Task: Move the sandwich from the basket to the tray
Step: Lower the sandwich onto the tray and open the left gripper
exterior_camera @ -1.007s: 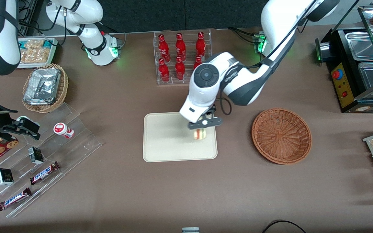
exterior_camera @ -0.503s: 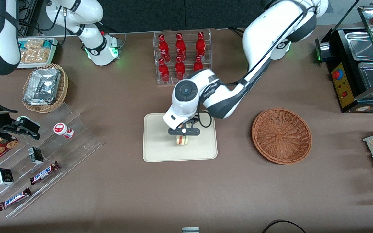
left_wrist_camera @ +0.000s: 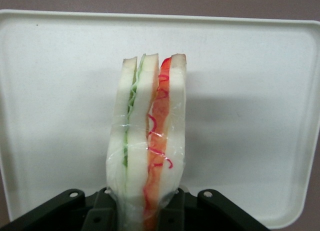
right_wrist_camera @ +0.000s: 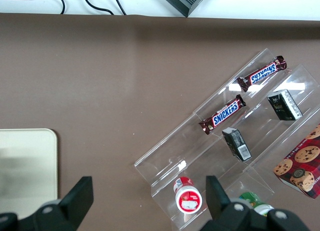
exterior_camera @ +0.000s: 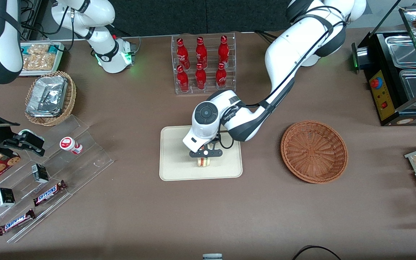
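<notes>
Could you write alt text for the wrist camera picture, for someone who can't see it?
The gripper holds a wrapped sandwich in its jaws, over a cream tray. Green and red filling show between the pale bread slices.

Pale sandwich (left_wrist_camera: 147, 141) striped green and red, in the black claw (left_wrist_camera: 145, 213) over the cream tray (left_wrist_camera: 60, 91); reddish-brown woven basket (exterior_camera: 314, 151) nearby.
</notes>
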Tool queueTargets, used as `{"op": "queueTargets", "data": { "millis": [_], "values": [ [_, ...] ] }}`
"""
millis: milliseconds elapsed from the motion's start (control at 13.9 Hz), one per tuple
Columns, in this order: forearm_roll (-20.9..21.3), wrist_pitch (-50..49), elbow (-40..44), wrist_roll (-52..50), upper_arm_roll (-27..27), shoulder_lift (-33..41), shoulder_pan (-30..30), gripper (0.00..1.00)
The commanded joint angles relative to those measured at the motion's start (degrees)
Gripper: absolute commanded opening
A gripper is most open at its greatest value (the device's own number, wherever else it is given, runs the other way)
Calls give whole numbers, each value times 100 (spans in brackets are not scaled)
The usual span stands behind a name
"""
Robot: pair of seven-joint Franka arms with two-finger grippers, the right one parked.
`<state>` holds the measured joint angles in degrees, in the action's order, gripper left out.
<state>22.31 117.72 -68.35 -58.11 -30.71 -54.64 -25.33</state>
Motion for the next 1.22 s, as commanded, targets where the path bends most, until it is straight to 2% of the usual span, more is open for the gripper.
{"op": "queueTargets", "data": {
  "millis": [0,216,359,431,503,575,647,719,1150],
  "values": [
    [282,31,260,-332,47,-266,-183,20],
    [282,31,252,-350,47,-328,-218,22],
    [343,58,243,-359,47,-372,-218,26],
    [431,58,225,-359,47,-363,-218,31],
    [458,58,225,-350,47,-363,-210,46],
    [458,58,225,-332,47,-354,-201,72],
    [467,49,217,-315,47,-346,-192,93],
    [467,40,216,-315,47,-319,-183,99],
    [353,-240,225,-350,39,127,185,100]
  ]
}}
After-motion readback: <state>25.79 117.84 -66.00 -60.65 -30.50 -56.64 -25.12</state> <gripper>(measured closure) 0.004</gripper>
